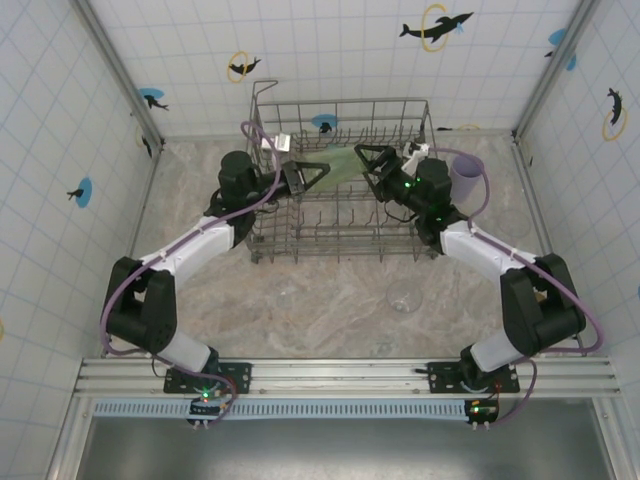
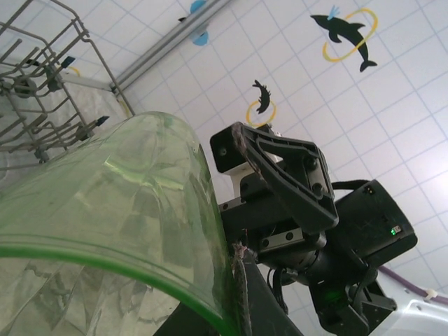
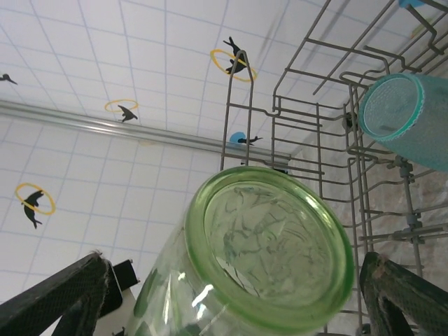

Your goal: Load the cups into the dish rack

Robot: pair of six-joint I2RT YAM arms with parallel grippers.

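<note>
Left end effector (image 1: pixel 322 172) pinches lime green cup (image 1: pixel 345 163).

Worktop (image 1: pixel 320 320): marbled beige-grey slab, walled on three sides. Dish rack (image 1: pixel 340 225) stands on it at far centre. Lavender cup (image 1: pixel 466 176) upright just beside the rack's right end. Clear cup (image 1: pixel 405 296) on the near side, apart from the rack. Second clear cup (image 1: pixel 515 224), faint, towards the right wall.

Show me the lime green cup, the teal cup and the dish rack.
lime green cup (image 3: pixel 269 241), right wrist view, its round base.
teal cup (image 3: pixel 390 105), right wrist view, its end face.
dish rack (image 1: pixel 380 115), top external view, its far wall.
</note>
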